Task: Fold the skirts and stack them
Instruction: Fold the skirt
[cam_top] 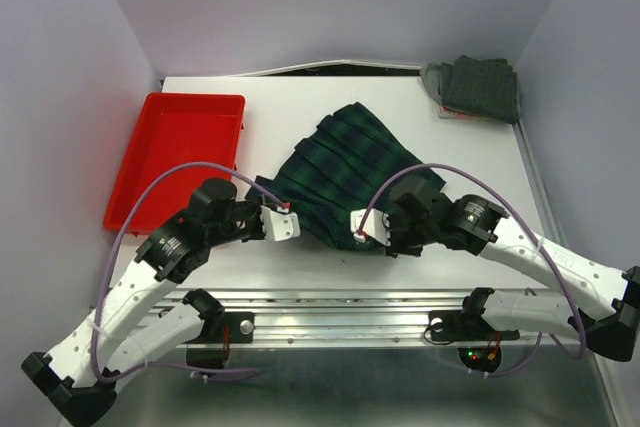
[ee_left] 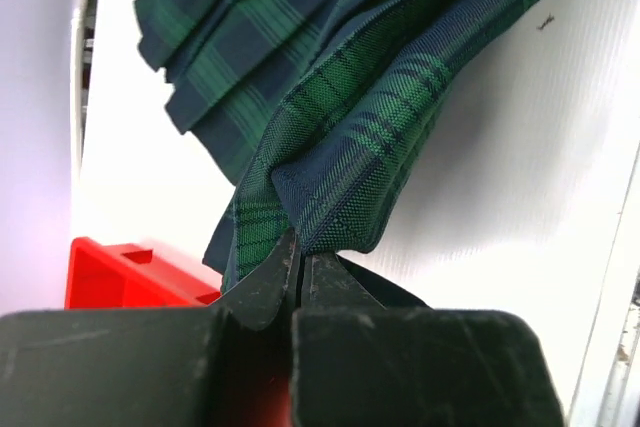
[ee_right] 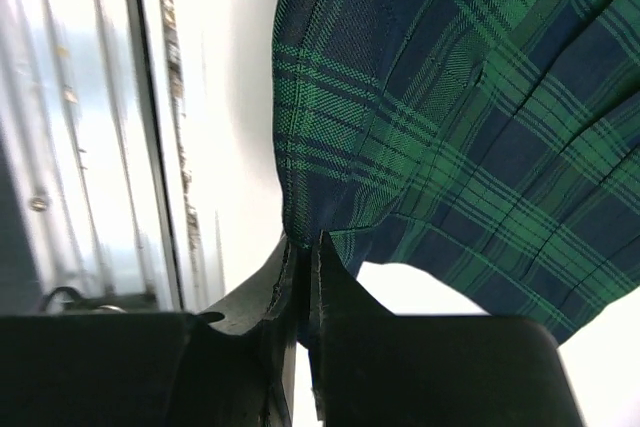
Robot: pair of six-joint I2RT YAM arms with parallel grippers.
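Observation:
The green-navy plaid pleated skirt (cam_top: 345, 172) lies spread in the middle of the white table. My left gripper (cam_top: 292, 222) is shut on the skirt's near left corner. In the left wrist view the cloth (ee_left: 350, 127) bunches up out of the closed left gripper (ee_left: 300, 252). My right gripper (cam_top: 355, 227) is shut on the near right corner. In the right wrist view the skirt's hem (ee_right: 450, 117) is pinched in the right gripper (ee_right: 305, 247). A folded dark charcoal skirt (cam_top: 480, 87) rests at the back right on a grey one (cam_top: 432, 77).
A red tray (cam_top: 175, 157) sits at the left of the table, and its corner (ee_left: 130, 272) also shows in the left wrist view. The table's metal front rail (ee_right: 90, 147) runs on the near side of my right gripper. Grey walls enclose the table on three sides.

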